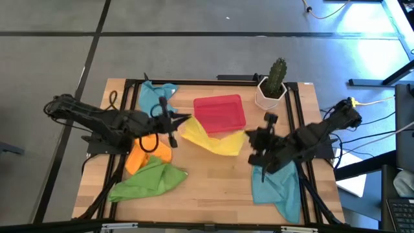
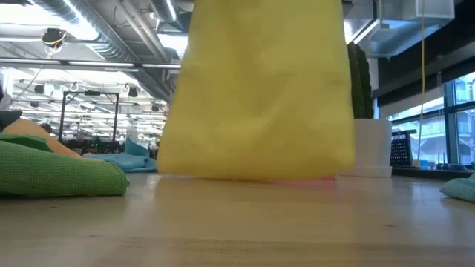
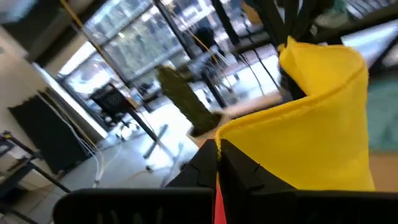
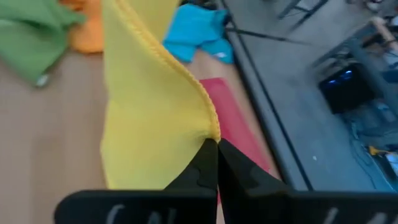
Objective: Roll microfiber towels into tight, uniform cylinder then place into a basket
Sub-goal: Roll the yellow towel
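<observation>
Yellow towel hangs slack at the centre of the high view, just below the red basket. Each gripper pinches one end: the left gripper has its fingers pressed together on the left corner, the right gripper is clamped on the right edge. My guess is they're holding it up to spread it flat before rolling. The right wrist view shows the hem nipped right at the fingertips, which the overhead can't. The low view shows it draped like a curtain down to just above the table. Green towel, orange towel and two blue ones lie unrolled around the table; the basket looks empty.
</observation>
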